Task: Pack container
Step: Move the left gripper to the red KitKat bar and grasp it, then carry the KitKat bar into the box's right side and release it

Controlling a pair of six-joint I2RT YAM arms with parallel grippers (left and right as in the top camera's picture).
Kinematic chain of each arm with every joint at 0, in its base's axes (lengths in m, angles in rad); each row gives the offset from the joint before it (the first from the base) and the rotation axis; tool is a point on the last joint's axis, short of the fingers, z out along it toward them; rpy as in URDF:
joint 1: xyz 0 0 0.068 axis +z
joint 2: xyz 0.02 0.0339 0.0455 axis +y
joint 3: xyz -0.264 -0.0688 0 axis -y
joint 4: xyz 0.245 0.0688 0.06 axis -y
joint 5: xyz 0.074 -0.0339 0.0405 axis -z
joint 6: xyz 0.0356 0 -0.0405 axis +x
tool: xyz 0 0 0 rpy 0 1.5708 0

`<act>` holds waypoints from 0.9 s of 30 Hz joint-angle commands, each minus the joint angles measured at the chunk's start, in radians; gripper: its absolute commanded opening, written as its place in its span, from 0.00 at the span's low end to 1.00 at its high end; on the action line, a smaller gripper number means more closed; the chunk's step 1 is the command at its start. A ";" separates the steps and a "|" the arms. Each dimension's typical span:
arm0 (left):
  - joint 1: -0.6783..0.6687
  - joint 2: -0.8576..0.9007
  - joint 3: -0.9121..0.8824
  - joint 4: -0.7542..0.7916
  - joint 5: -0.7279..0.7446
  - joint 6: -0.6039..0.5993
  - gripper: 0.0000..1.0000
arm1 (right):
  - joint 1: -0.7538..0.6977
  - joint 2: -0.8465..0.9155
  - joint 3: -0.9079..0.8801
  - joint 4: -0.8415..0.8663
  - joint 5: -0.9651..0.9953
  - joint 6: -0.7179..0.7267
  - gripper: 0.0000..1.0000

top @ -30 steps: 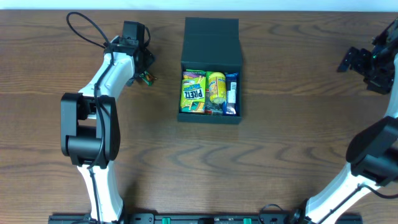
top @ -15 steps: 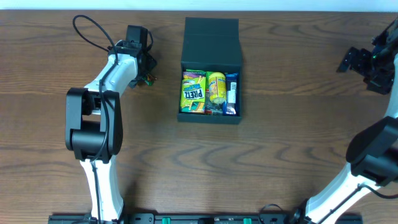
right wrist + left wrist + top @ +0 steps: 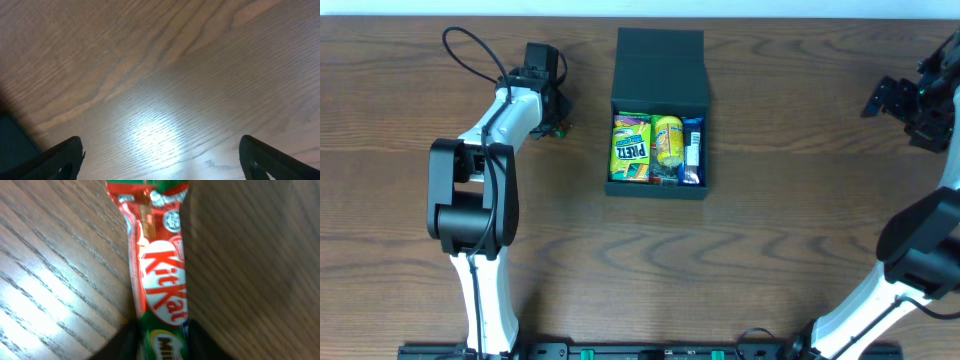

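A: The left jaws stand narrowly either side of the near end of a KitKat bar (image 3: 159, 280) lying on the worktop (image 3: 150, 75). Whether it is clamped cannot be told. The right jaws are spread wide, with nothing between them.

B: Where is the container (image 3: 657, 190) found?

A: At three o'clock from the bar, open, with snack packets (image 3: 632, 148) inside.

B: How should the pick be done?

A: Grip is best confirmed before lifting. The bar should then be carried over the wall and lowered into a gap. The left arm (image 3: 505, 110) is stretched toward twelve, wrist tipped down. The right arm (image 3: 930, 250) is held at the three o'clock edge.
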State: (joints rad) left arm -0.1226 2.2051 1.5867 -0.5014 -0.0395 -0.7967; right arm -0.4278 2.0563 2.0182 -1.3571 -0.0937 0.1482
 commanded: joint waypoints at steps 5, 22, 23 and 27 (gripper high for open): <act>-0.002 0.039 0.104 -0.078 0.002 0.152 0.21 | -0.003 0.005 -0.006 0.004 0.000 -0.014 0.99; -0.097 0.038 0.554 -0.537 0.009 0.326 0.16 | -0.012 0.005 -0.006 0.065 0.001 -0.015 0.99; -0.120 0.038 0.574 -0.555 0.009 0.327 0.16 | -0.014 0.005 -0.006 0.070 0.001 -0.015 0.99; -0.246 0.038 0.641 -0.610 0.014 0.330 0.16 | -0.026 0.005 -0.006 0.084 0.001 -0.015 0.99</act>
State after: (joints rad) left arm -0.3016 2.2341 2.1838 -1.0943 -0.0292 -0.4885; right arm -0.4381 2.0563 2.0182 -1.2781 -0.0937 0.1482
